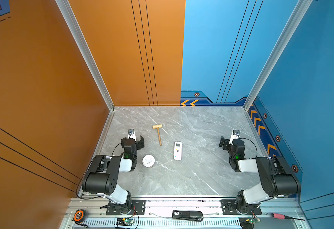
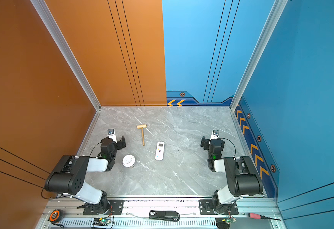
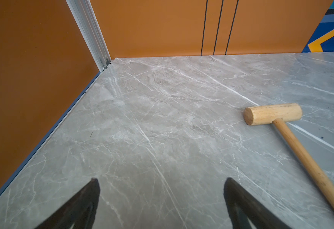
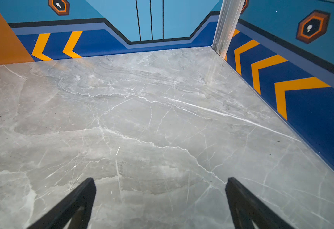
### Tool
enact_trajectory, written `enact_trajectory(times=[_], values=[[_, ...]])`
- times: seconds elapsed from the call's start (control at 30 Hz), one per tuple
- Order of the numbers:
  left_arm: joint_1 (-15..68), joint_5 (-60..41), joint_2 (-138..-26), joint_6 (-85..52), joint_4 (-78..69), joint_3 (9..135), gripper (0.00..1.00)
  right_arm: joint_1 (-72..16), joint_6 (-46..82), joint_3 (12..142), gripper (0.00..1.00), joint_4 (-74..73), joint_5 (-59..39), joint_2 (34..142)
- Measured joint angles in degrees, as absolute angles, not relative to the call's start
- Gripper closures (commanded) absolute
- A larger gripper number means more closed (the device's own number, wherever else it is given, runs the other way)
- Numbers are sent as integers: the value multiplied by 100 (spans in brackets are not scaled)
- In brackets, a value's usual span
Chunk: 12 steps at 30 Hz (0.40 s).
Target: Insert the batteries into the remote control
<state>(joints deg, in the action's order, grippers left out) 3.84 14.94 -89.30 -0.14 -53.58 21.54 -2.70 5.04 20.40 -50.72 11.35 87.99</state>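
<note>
Orange panels (image 1: 43,79) and blue panels (image 1: 311,79) are set around a grey marbled surface (image 1: 201,178). Near its middle the remote control (image 1: 177,150) is laid flat, face up, its small screen turned toward the back edge; it is touched by nothing. A wooden mallet (image 1: 158,134) is laid between it and the left hand (image 1: 132,141), nearer the back edge, head toward that edge. A white round tub (image 1: 148,160) is stood beside the left arm (image 1: 110,172), toward the front edge from the mallet. The left hand is held by the left edge, released, its fingers (image 3: 86,198) spread wide over bare marble with nothing grasped. The right hand (image 1: 232,142) is held by the right edge, likewise released and empty.
</note>
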Motion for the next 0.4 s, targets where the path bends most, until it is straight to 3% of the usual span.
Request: enact_trajectory(times=[0.4], values=[[327,1431,-8930,21,-5380,2154,2,-270,464,2040,0,-5157,1225,8799]])
